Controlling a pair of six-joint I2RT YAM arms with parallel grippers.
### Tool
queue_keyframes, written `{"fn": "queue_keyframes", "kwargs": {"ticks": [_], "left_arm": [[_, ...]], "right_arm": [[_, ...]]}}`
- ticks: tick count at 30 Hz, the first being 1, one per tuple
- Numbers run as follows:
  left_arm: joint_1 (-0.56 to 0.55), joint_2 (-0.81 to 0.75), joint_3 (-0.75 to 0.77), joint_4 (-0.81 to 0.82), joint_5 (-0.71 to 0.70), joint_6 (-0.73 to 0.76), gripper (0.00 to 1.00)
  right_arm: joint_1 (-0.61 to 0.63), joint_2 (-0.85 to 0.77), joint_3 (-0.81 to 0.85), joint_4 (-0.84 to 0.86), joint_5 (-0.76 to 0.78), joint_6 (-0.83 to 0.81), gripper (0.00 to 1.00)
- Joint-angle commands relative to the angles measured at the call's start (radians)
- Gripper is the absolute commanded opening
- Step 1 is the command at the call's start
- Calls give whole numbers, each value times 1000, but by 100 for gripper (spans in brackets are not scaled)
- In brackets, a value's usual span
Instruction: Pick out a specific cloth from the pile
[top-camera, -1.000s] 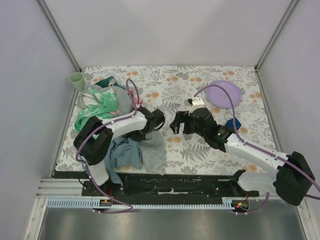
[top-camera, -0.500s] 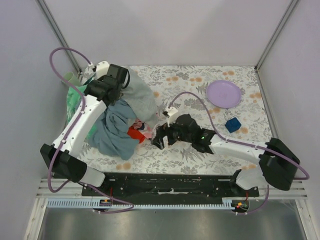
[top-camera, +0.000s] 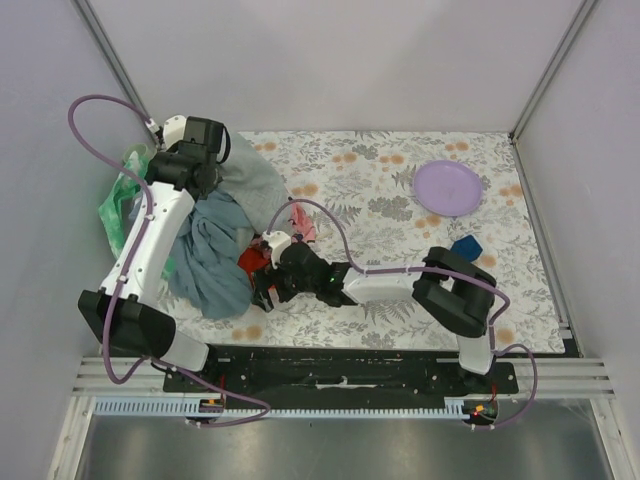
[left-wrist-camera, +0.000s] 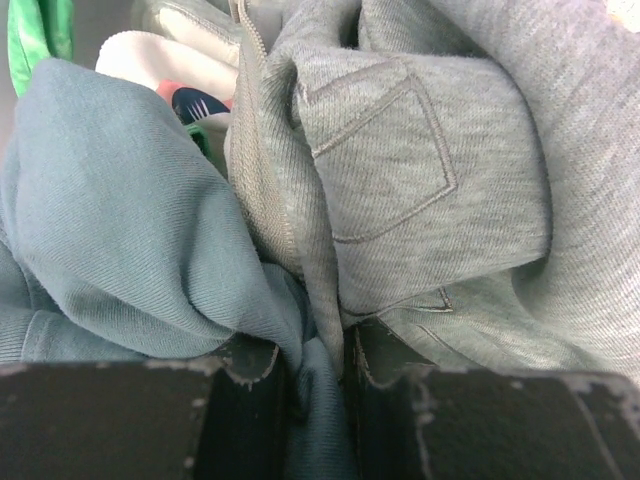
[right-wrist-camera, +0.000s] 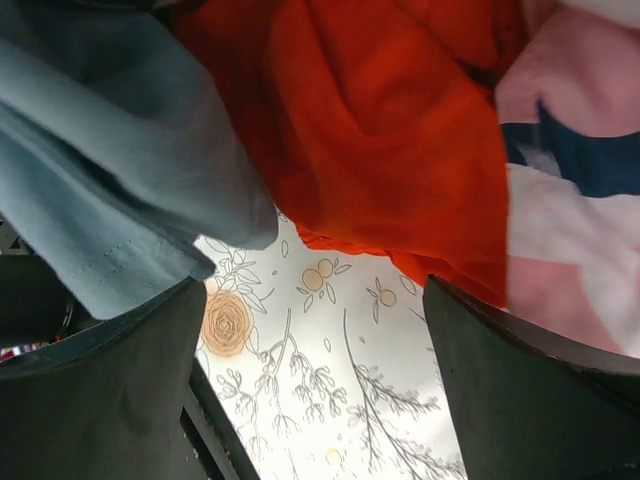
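Observation:
The orange-red cloth lies partly uncovered at the front right edge of the pile, and fills the top of the right wrist view. My right gripper is open and empty, low over the table, its fingertips just short of the orange-red hem. My left gripper is raised at the back left. It is shut on folds of the light grey cloth and the blue-grey cloth, which hang from it. No white logo shows.
A pink-patterned piece lies right of the orange-red cloth. Mint green cloth hangs at the left wall. A purple plate and a blue cube sit at the right. Floral table cover lies under my right gripper.
My left arm has drawn the grey and blue-grey cloths further back and left. My right gripper has moved left, up to the uncovered orange-red cloth.

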Motion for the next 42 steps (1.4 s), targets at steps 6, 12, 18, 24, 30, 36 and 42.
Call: {"fn": "queue_keyframes", "kwargs": {"ticks": [6, 12, 18, 24, 30, 36, 42], "left_arm": [[19, -8, 56, 102, -30, 44, 2], [20, -3, 56, 105, -22, 44, 2], [20, 6, 49, 111, -14, 44, 2], [20, 3, 6, 123, 16, 21, 2], [20, -13, -92, 160, 47, -5, 2], [20, 9, -134, 189, 49, -8, 2], [20, 78, -238, 249, 101, -37, 2]], "right_arm": [[18, 130, 119, -109, 507, 383, 93], [16, 197, 81, 72, 446, 469, 92], [8, 193, -5, 141, 471, 602, 93], [1, 232, -51, 218, 584, 808, 88], [5, 283, 12, 300, 518, 722, 49], [8, 136, -113, 509, 356, 493, 0], [11, -294, -264, 358, 280, 223, 0]]}}
